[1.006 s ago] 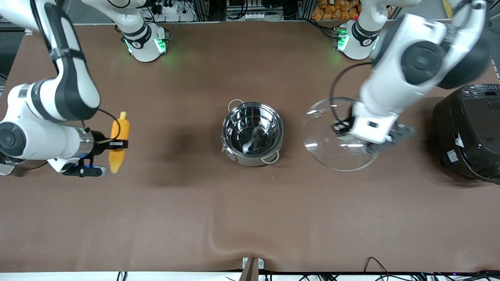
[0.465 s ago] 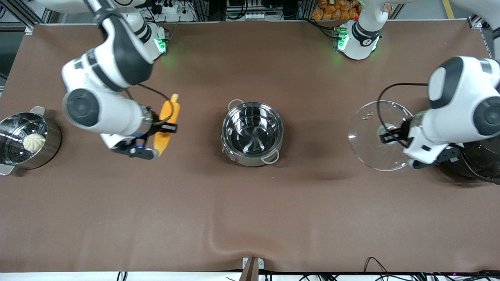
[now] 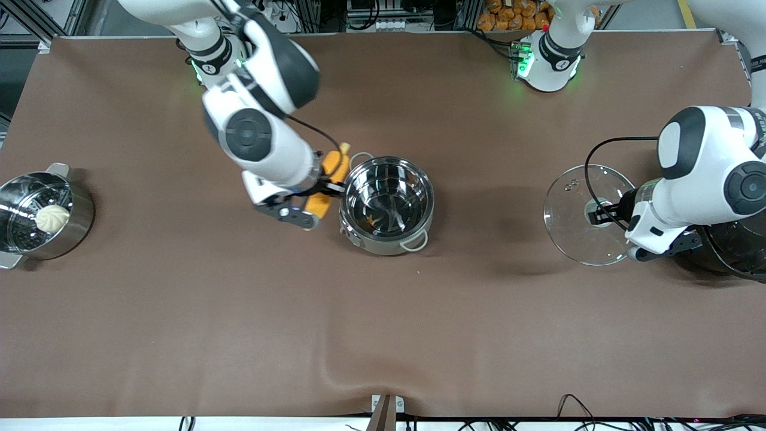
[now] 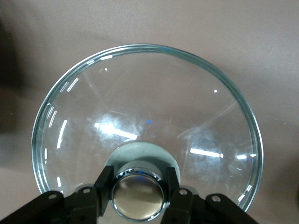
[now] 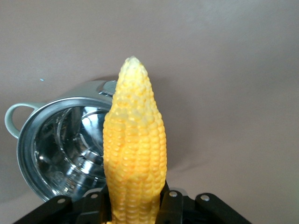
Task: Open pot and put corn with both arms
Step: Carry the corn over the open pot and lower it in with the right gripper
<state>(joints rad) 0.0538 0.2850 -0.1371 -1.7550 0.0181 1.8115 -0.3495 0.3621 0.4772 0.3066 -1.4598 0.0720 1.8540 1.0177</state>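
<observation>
Beside the pot [image 3: 387,205], just over its rim on the right arm's side, my right gripper [image 3: 316,191] squeezed the corn [image 3: 329,182] tight around its middle. The pale tip pointed away from my wrist, out over the table. I think I held it like that so it could go into the pot lying down, since it looked about as long as the pot is wide. In my right wrist view the corn [image 5: 135,150] stood up between my two fingers [image 5: 172,205], with the pot [image 5: 65,144] just past it.

The pot sat in the middle of the table [image 3: 383,335] with its top wide open. Its shiny inside had nothing in it. I only saw a little orange glint in the metal, which I took for the corn's reflection. So the corn was not in yet. I judged that one short move over the pot and a letting go were still to do.

Well away from the pot, toward the left arm's end of the table, my left gripper [image 3: 605,214] pinched the knob [image 4: 137,194] of the glass lid [image 3: 589,214]. I guess I kept the lid there so the pot stayed open. It was near a big black cooker [image 3: 737,251].

Well away from the pot toward the right arm's end stood a steel steamer [image 3: 42,214]. It had one white bun [image 3: 52,218] in it.
</observation>
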